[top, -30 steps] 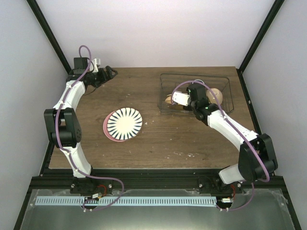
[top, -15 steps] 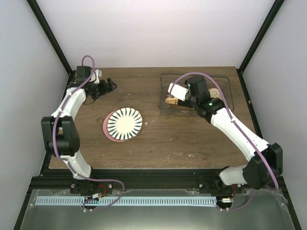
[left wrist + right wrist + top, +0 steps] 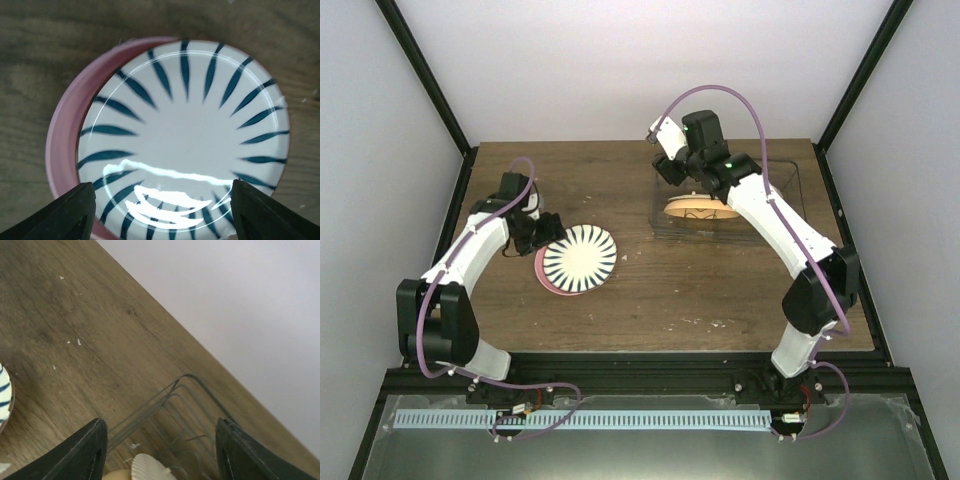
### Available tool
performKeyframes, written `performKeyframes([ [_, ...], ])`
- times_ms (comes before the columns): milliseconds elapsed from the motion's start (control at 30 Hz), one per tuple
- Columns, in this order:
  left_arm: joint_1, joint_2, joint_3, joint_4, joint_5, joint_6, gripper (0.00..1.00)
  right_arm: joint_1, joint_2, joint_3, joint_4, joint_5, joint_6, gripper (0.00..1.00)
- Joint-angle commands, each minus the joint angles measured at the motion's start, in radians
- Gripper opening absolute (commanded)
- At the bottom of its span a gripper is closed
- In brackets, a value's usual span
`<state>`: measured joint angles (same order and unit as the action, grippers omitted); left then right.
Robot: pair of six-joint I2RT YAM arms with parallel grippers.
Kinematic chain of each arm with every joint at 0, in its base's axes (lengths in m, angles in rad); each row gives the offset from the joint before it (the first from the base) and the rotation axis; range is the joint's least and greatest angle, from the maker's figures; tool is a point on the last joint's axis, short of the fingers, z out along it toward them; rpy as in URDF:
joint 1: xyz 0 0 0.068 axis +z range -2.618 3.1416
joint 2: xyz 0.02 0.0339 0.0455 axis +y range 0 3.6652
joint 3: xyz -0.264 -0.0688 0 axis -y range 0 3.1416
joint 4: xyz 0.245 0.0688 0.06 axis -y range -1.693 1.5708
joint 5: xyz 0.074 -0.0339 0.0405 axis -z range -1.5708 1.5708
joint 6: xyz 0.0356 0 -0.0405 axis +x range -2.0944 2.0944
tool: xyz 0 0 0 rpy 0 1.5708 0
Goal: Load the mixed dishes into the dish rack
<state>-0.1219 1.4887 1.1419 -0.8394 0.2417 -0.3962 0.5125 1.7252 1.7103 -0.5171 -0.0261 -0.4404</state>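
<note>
**Inspector:** One wooden table (image 3: 720, 290) is carrying everything. What is standing on it?

**Assistant:** The dish rack (image 3: 782, 216) is standing at the far right. The yellow-orange plate (image 3: 695, 209) is sitting inside its left half; I cannot tell how it is tilting.

**Inspector:** And the other plates?

**Assistant:** The pink plate (image 3: 541, 270) is lying left of centre, well apart from the rack. The white plate with dark radial stripes (image 3: 580, 258) is resting on top of it, sitting off to the right, so a pink crescent is showing along the left.

**Inspector:** Anything smaller?

**Assistant:** The small cream bowl (image 3: 150, 469) is showing only a ribbed rim at the bottom of the right wrist view, beside the rack's wires. I cannot tell which compartment it is in.

**Inspector:** The pincers?

**Assistant:** The left pincer (image 3: 548, 232) is hovering over the striped plate's left rim, fingers (image 3: 75, 212) spreading wide and gripping nothing. The right pincer (image 3: 670, 168) is hanging above the rack's far left corner, jaws standing apart and carrying nothing.
</note>
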Motion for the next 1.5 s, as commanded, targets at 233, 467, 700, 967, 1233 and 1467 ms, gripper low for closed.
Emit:
performKeyframes([
  [233,-0.008,-0.009,-0.084,0.006,-0.028,-0.034,0.69,0.007,0.019,0.044,-0.144,0.042,0.192,0.57],
  [467,-0.009,0.037,-0.122,0.089,-0.015,-0.043,0.68,0.007,-0.029,-0.019,-0.156,0.065,0.201,0.57],
  [700,-0.008,0.071,-0.142,0.103,-0.074,-0.035,0.68,0.007,-0.044,-0.045,-0.165,0.093,0.191,0.57],
  [967,-0.008,0.138,-0.146,0.120,-0.102,-0.025,0.67,0.007,-0.019,-0.029,-0.185,0.115,0.187,0.57],
  [1233,-0.008,0.203,-0.167,0.188,-0.082,-0.023,0.65,0.008,0.001,-0.014,-0.209,0.143,0.174,0.57],
  [1467,0.005,0.173,-0.280,0.276,-0.038,-0.053,0.41,0.008,0.027,0.011,-0.219,0.132,0.169,0.57],
])
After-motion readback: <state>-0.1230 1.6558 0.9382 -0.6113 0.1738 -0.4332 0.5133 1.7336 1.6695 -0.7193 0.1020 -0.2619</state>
